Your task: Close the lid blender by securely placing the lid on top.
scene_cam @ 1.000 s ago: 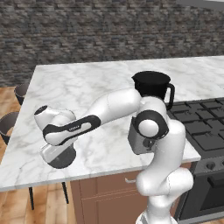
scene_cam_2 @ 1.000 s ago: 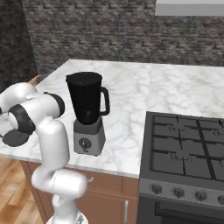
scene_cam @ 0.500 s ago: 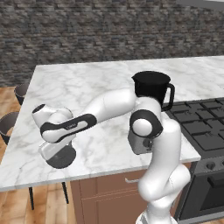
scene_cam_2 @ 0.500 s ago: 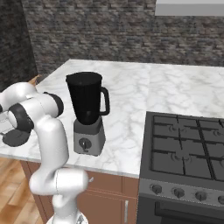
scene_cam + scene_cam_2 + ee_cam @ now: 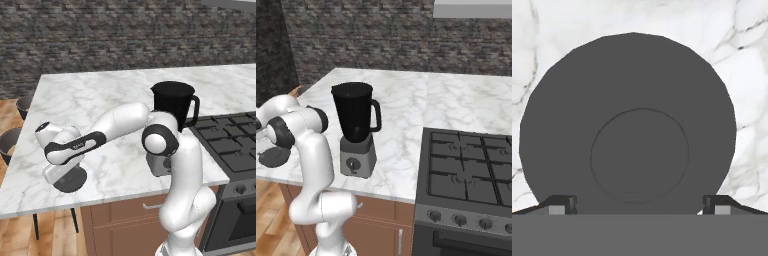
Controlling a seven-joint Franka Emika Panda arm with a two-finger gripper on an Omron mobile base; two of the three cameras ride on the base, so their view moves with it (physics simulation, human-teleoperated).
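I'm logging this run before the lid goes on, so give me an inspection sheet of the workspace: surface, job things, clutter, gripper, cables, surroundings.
Surface: white marble counter, bare between the items.
Lid: dark grey round lid lying flat on the counter near its front left corner, raised centre up, well apart from the blender.
Blender: blender upright near the front edge beside the stove, jar open on top, handle toward the stove.
Clutter: nothing seen.
Gripper: gripper low over the lid, open, fingertips spread wide across its near edge; contact cannot be told.
Cables: nothing seen.
Surroundings: gas stove, dark stone wall, wooden floor, dark stools at the counter's left.
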